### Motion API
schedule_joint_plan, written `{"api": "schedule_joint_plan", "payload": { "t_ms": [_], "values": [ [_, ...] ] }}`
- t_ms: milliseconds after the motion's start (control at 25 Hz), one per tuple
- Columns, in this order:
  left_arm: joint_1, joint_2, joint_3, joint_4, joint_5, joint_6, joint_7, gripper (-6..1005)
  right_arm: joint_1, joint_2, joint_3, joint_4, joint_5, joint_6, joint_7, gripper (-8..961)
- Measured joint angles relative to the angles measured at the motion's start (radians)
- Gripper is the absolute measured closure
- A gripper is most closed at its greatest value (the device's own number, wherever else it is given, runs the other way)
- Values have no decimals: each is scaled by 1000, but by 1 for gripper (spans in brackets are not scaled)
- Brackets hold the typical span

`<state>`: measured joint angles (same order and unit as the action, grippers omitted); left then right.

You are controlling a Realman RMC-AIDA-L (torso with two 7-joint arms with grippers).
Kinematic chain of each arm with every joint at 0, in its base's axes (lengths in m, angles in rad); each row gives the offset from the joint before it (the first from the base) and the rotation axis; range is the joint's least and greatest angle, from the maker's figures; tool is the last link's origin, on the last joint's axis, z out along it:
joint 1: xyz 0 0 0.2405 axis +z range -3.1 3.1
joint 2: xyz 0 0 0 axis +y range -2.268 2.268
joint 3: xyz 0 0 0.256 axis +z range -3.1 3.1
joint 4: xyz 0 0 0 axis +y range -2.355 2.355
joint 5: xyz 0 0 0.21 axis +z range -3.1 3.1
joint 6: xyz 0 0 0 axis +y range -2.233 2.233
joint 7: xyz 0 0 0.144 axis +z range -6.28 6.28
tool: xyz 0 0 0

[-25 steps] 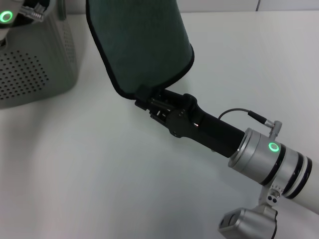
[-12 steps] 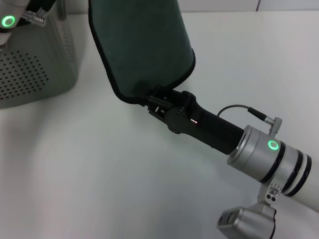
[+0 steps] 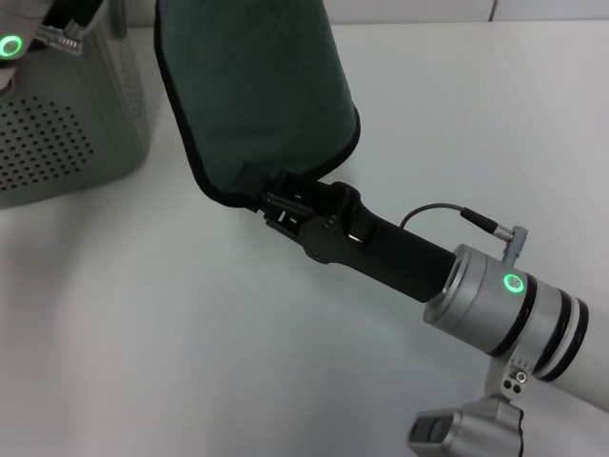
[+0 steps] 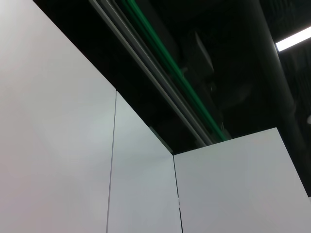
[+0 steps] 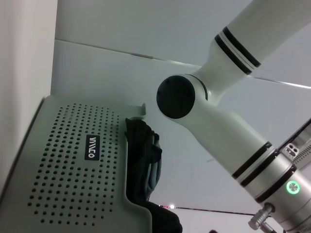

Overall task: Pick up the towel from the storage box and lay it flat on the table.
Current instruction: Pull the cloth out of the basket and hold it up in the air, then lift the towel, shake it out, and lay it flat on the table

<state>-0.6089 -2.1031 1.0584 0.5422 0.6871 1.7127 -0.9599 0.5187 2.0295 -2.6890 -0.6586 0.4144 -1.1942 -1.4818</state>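
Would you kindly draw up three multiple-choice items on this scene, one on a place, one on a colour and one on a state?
1. Where does the storage box stand?
A. On the table's far left
B. On the table's near right
C. Under the right arm

2. Which colour of the towel faces the head camera?
A. White
B. Dark grey-green
C. Red

3. What state is the towel in?
A. Flat on the table
B. Folded in the box
C. Held up by the left gripper

Answers:
1 A: in the head view the perforated grey bin sits at the upper left.
2 B: the cloth shows dark grey-green with black edging.
3 C: the right gripper is part open at the towel's lower edge, the cloth rising out of frame above it.

The left gripper is not in view.
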Motion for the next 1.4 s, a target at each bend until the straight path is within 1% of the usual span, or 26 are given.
{"api": "schedule_joint_plan", "payload": {
  "t_ms": [240,480,560,680,760,880,920,960,1040,1120,1200,1280,1320,1400],
  "values": [
    [6,0,1,-1,0,3,-3,962,1,0,9,-2,11,3,9,687],
    [21,0,7,-2,-17,13,-3,961,1,0,7,-27,26,53,22,898],
    [27,0,19,-2,-22,16,-3,960,-1,0,-1,-27,26,32,43,920],
    [44,2,27,-1,-24,16,1,959,-13,0,-16,-43,24,-41,116,953],
    [57,4,27,0,-23,16,3,959,-26,0,-21,-57,24,-86,180,953],
    [67,6,27,-17,-21,15,9,958,-51,0,-2,-57,26,-165,384,953],
    [74,6,26,-24,-22,14,12,958,-52,0,14,-45,27,-191,486,953],
    [85,5,26,-29,-22,14,15,958,-51,0,33,-27,25,-219,604,953],
    [106,5,27,-32,-19,14,17,957,-43,0,62,3,21,-260,777,953],
    [126,5,28,-41,-16,14,19,957,-31,-4,100,44,5,-305,986,953],
    [159,3,28,-60,-21,15,32,956,-22,-9,127,71,-10,-333,1106,953],
    [182,1,28,-84,-24,16,48,956,-9,-12,188,118,-48,-378,1286,953],
    [186,1,28,-103,-24,16,52,955,-4,-13,216,135,-64,-393,1342,953],
    [191,2,28,-139,-23,16,59,938,9,-13,303,176,-122,-432,1490,953]
  ]
}}
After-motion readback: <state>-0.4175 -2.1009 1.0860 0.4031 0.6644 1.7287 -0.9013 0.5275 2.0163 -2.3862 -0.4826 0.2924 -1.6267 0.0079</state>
